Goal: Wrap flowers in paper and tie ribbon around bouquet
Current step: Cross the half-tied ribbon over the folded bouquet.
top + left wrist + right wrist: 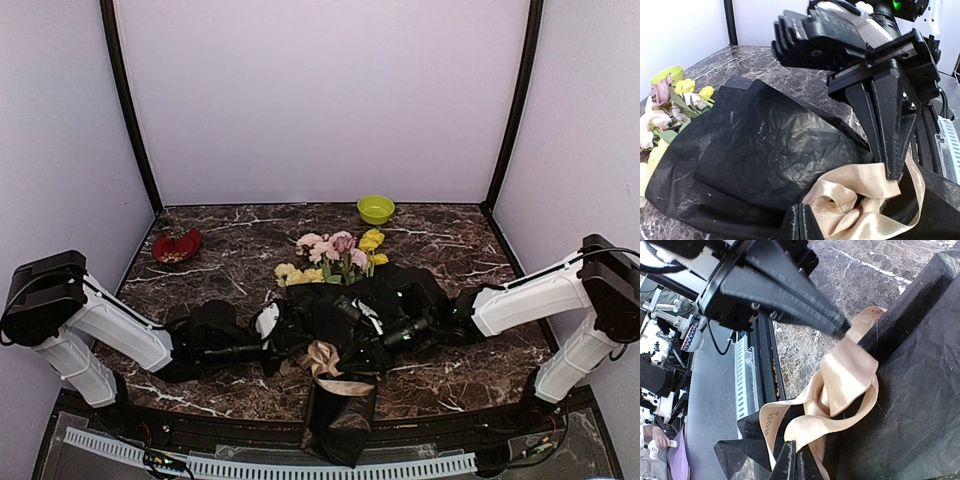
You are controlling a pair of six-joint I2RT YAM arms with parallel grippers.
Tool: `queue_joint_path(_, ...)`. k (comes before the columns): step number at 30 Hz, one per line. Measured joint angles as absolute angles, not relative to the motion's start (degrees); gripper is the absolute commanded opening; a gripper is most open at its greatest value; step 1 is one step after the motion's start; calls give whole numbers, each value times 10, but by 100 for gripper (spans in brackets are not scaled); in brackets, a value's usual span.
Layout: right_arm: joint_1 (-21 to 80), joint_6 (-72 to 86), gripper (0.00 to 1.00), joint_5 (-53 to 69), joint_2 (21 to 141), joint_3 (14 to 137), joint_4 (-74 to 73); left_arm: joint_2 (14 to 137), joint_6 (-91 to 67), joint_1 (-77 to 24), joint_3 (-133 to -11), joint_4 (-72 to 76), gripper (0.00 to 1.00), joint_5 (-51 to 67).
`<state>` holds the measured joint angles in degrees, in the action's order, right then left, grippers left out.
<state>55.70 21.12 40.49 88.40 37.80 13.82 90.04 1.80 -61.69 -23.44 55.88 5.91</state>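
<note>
The bouquet lies across the table's middle, with pink and yellow flowers [335,255] sticking out of the black crinkly paper [350,300]. Its narrow lower part hangs past the front edge. A beige ribbon [322,358] is looped around that narrow part. My left gripper [802,220] is shut at the ribbon's [865,185] left edge, and in the right wrist view its tip [842,330] pinches the ribbon's upper end. My right gripper [795,455] is shut on a lower loop of the ribbon [845,375]. From above, both grippers [295,352] [355,350] meet at the knot.
A green bowl [376,209] stands at the back centre. A red dish [177,245] sits at the back left. A white slotted rail [300,467] runs below the table's front edge, and the paper's tail [340,425] hangs over it.
</note>
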Motion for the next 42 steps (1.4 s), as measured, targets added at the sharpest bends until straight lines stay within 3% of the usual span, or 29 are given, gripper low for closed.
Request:
queue_joint_path(5,557,210,2,405,884,378,136,900,27,-616,-235,562,23,74)
queue_joint_path(10,557,210,2,405,884,378,136,900,47,-616,-252,532,35,94)
queue_joint_path(13,557,210,2,405,884,378,136,899,53,-613,-263,522,52,116)
queue_joint_path(18,557,210,2,405,884,378,136,891,46,-609,-254,541,61,170)
queue_joint_path(20,557,210,2,405,884,378,136,896,44,-609,-262,535,61,174)
queue_joint_path(23,557,211,2,405,884,378,136,917,41,-609,-282,530,52,172)
queue_joint_path(31,557,210,2,403,875,378,137,948,29,-608,-306,510,1,171)
queue_joint_path(42,555,206,1,403,875,378,133,926,5,-606,-253,550,0,105)
